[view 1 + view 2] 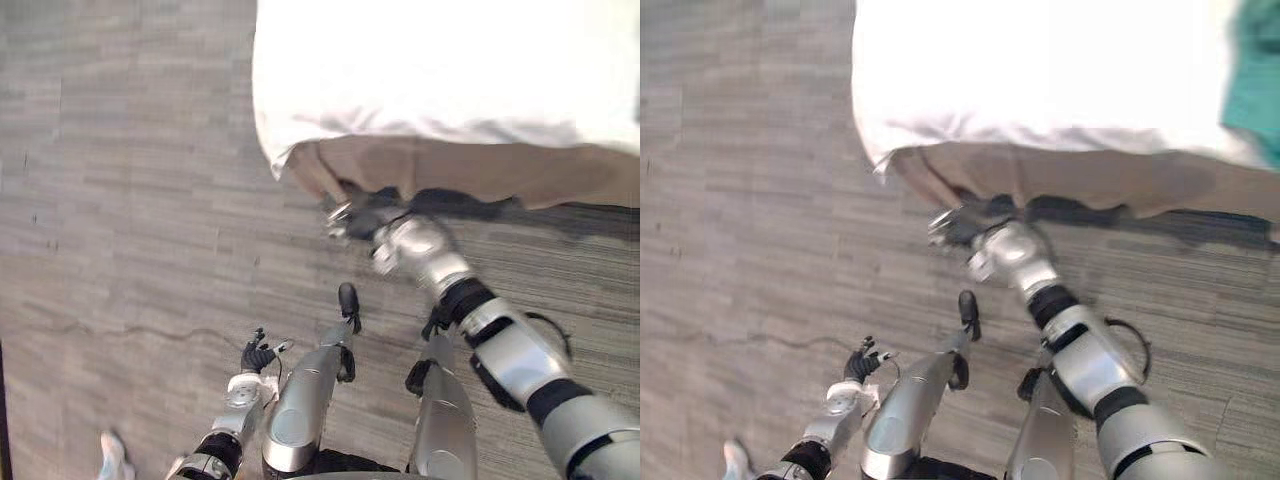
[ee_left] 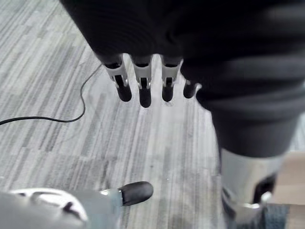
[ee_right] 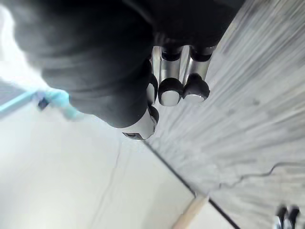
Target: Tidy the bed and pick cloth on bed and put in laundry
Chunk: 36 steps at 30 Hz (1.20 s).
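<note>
A bed with a white sheet [image 1: 440,70] fills the top of the eye views, with a tan side panel [image 1: 470,165] beneath the sheet's edge. A teal cloth [image 1: 1255,70] lies on the bed at its far right. My right hand [image 1: 352,220] is low at the bed's near corner, just under the sheet's hanging edge. Its fingers [image 3: 171,90] are relaxed and hold nothing. My left hand [image 1: 258,355] hangs low over the floor, well short of the bed. Its fingers [image 2: 143,88] are straight and empty.
Grey plank-patterned floor [image 1: 130,200] stretches to the left of the bed and in front of it. A person's white shoe [image 1: 112,455] stands at the lower left near my left arm.
</note>
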Motion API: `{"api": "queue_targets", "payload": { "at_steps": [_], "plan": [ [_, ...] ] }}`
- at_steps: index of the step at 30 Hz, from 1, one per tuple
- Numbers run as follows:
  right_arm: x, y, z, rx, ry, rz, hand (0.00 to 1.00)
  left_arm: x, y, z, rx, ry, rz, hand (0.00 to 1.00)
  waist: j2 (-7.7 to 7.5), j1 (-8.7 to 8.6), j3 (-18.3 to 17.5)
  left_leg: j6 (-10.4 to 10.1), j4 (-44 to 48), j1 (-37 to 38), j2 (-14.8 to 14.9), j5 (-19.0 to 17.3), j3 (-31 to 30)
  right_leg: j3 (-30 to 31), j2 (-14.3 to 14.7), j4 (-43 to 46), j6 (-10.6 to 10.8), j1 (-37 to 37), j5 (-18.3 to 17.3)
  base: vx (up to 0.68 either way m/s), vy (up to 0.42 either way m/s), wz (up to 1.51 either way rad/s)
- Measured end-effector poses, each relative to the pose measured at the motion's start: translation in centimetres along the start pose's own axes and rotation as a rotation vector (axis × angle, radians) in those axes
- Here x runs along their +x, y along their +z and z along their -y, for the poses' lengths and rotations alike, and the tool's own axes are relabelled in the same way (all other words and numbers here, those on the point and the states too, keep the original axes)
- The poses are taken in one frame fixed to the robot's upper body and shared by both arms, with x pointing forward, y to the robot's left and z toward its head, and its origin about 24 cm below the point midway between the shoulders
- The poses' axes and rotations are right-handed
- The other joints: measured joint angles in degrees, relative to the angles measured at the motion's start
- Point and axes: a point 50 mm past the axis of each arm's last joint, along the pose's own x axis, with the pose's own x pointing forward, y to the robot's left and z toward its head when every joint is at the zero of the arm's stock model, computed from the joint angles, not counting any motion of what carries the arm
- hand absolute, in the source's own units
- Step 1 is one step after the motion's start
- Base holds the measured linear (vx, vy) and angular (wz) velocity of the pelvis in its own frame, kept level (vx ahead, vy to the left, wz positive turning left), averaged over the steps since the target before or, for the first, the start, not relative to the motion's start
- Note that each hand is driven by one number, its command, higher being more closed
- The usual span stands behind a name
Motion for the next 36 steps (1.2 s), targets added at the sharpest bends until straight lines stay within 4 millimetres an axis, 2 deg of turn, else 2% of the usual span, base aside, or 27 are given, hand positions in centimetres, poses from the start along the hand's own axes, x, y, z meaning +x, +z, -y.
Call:
{"api": "queue_targets", "payload": {
  "at_steps": [1, 3, 5, 8, 9, 12, 13, 15, 17, 20, 21, 22, 23, 25, 27, 28, 30, 32, 36],
  "plan": [
    [0.5, 0.6, -0.7, 0.001, 0.021, 0.032, 1.00, 0.0, -0.2, -0.3, 0.002, 0.009, -0.008, 0.00, -0.96, -0.06, -0.5, -0.2, 0.0, 0.8, 0.4, -0.2, 0.0, -0.1, 0.3, -0.1, 0.1, 0.6, -0.1, 0.13, -0.092, -0.08],
    [1.5, 3.0, -1.8, -0.007, 0.023, 0.154, 1.00, -0.4, -1.6, -1.0, 0.023, 0.028, -0.053, 0.00, -4.77, -0.24, -4.2, -1.1, 0.1, 3.1, 1.5, -0.7, -0.2, -1.0, 1.5, -0.3, -0.3, 2.9, -1.5, 0.11, -0.075, 0.03],
    [1.6, 4.0, -1.1, 0.001, -0.071, 0.213, 1.00, -0.7, -2.5, -0.8, 0.032, 0.025, -0.087, 0.00, -6.07, -0.25, -5.9, -1.3, 0.1, 4.8, 2.2, -0.9, -0.5, -1.8, 2.0, -0.3, -0.5, 4.9, -2.4, 0.11, -0.040, 0.13],
    [0.5, 6.0, 1.7, 0.019, -0.280, 0.312, 1.00, -1.1, -3.5, -0.4, 0.033, 0.019, -0.120, 0.00, -6.40, -0.17, -7.4, -1.4, 0.1, 5.9, 2.4, -1.0, -1.4, -2.6, 2.2, -0.3, -0.8, 6.5, -2.5, 0.08, -0.006, 0.11],
    [-0.2, 7.9, 3.6, 0.021, -0.387, 0.377, 1.00, -1.2, -3.8, -0.4, 0.030, 0.020, -0.127, 0.00, -6.27, -0.10, -7.4, -1.4, 0.1, 5.9, 2.5, -1.0, -1.4, -2.6, 2.3, -0.1, -0.7, 6.5, -2.1, 0.04, 0.014, -0.03],
    [-1.6, 10.5, 6.3, 0.007, -0.529, 0.451, 1.00, -1.3, -3.9, -0.3, 0.029, 0.024, -0.138, 0.00, -6.08, -0.13, -7.3, -1.4, 0.2, 5.5, 2.5, -0.9, -1.5, -2.4, 2.3, 0.0, -0.6, 6.3, -1.3, 0.01, 0.023, -0.07],
    [-2.3, 11.7, 7.7, 0.000, -0.595, 0.481, 1.00, -1.3, -3.9, -0.1, 0.027, 0.021, -0.142, 0.00, -5.67, -0.14, -7.0, -1.3, 0.3, 5.0, 2.5, -0.8, -1.6, -2.6, 2.3, 0.0, -0.5, 5.9, -0.8, 0.00, 0.000, 0.00],
    [-2.8, 12.7, 8.8, -0.024, -0.645, 0.483, 1.00, -1.1, -3.6, 0.2, 0.025, 0.018, -0.144, 0.00, -5.03, -0.09, -6.5, -1.1, 0.5, 4.2, 2.3, -0.6, -1.9, -2.6, 2.1, 0.1, -0.4, 5.4, -0.5, -0.04, 0.026, 0.07],
    [-4.0, 15.5, 11.1, -0.099, -0.735, 0.487, 1.00, -0.4, -1.9, 0.8, 0.021, 0.008, -0.111, 0.00, -2.73, -0.27, -4.3, -0.6, 0.5, 0.5, 1.9, 0.7, -3.5, -4.1, 1.6, 0.1, -0.1, 2.7, 0.6, -0.10, 0.030, 0.32],
    [-6.2, 17.1, 13.8, -0.145, -0.864, 0.470, 1.00, 0.2, -0.1, 1.6, 0.020, -0.007, -0.058, 0.00, -0.37, 0.01, -2.3, -0.6, -0.7, -4.8, 1.3, 2.6, -5.5, -5.5, 1.1, 0.1, 0.2, -2.0, 0.8, -0.13, 0.023, 0.42],
    [-7.5, 17.1, 14.8, -0.153, -0.933, 0.456, 1.00, 0.3, 0.4, 2.1, 0.025, -0.015, -0.040, 0.00, 0.60, 0.20, -1.3, -0.4, -2.0, -6.0, 1.1, 4.0, -6.2, -6.0, 1.0, 0.1, 0.3, -3.4, 1.1, -0.12, 0.018, 0.30],
    [-8.1, 17.0, 15.2, -0.148, -0.969, 0.453, 1.00, 0.3, 0.7, 2.3, 0.024, -0.018, -0.030, 0.00, 1.00, 0.34, -0.9, -0.5, -2.6, -6.6, 1.0, 4.7, -6.4, -6.3, 1.0, 0.1, 0.4, -4.0, 1.3, -0.12, 0.019, 0.25],
    [-9.8, 16.5, 16.4, -0.144, -1.060, 0.434, 1.00, 0.3, 1.1, 2.8, 0.028, -0.027, -0.011, 0.00, 1.69, 0.67, -0.1, -0.4, -3.8, -8.0, 0.9, 5.8, -6.8, -6.7, 1.0, 0.1, 0.2, -5.7, 1.7, -0.09, 0.011, 0.16],
    [-11.7, 16.0, 17.5, -0.142, -1.148, 0.407, 1.00, 0.2, 1.6, 3.7, 0.041, -0.046, 0.013, 0.00, 2.78, 0.85, 0.5, -0.1, -4.6, -10.0, 0.7, 6.9, -7.4, -6.8, 0.9, 0.1, -0.1, -7.9, 2.3, -0.09, 0.013, 0.17],
    [-14.9, 16.0, 18.8, -0.162, -1.261, 0.398, 1.00, 0.0, 2.1, 5.3, 0.070, -0.099, 0.039, 0.00, 4.90, 1.48, 1.7, 0.5, -4.5, -12.5, 0.2, 7.6, -7.4, -6.5, 0.6, 0.1, -0.4, -10.4, 3.8, -0.09, 0.044, 0.03],
    [-15.3, 16.7, 18.7, -0.191, -1.254, 0.435, 1.00, -0.3, 1.9, 5.9, 0.085, -0.110, 0.044, 0.00, 5.74, 1.54, 2.1, 0.8, -4.5, -13.0, -0.2, 7.7, -6.9, -5.8, 0.3, 0.1, -0.6, -11.2, 4.1, -0.04, 0.052, -0.13],
    [-15.2, 17.3, 18.7, -0.203, -1.234, 0.452, 1.00, -0.4, 1.8, 6.2, 0.093, -0.119, 0.047, 0.00, 6.43, 1.56, 2.3, 0.8, -4.5, -13.3, -0.5, 7.7, -6.1, -4.7, 0.0, 0.1, -0.6, -12.2, 4.3, -0.01, 0.056, -0.18],
    [-15.8, 16.9, 19.0, -0.197, -1.217, 0.452, 1.00, -0.5, 2.1, 6.3, 0.093, -0.128, 0.074, 0.00, 7.35, 1.59, 2.2, 1.0, -4.5, -13.3, -0.8, 7.6, -6.1, -4.3, -0.1, 0.1, -0.6, -12.2, 4.4, -0.01, 0.060, -0.07],
    [-16.9, 15.4, 19.6, -0.131, -1.185, 0.456, 1.00, -0.5, 2.1, 5.8, 0.081, -0.121, 0.109, 0.00, 7.51, 1.31, 2.2, 0.9, -3.3, -12.7, -1.3, 6.1, -5.2, -3.2, -0.7, 0.1, -0.5, -11.4, 4.4, -0.03, 0.057, -0.07]
  ]
}}
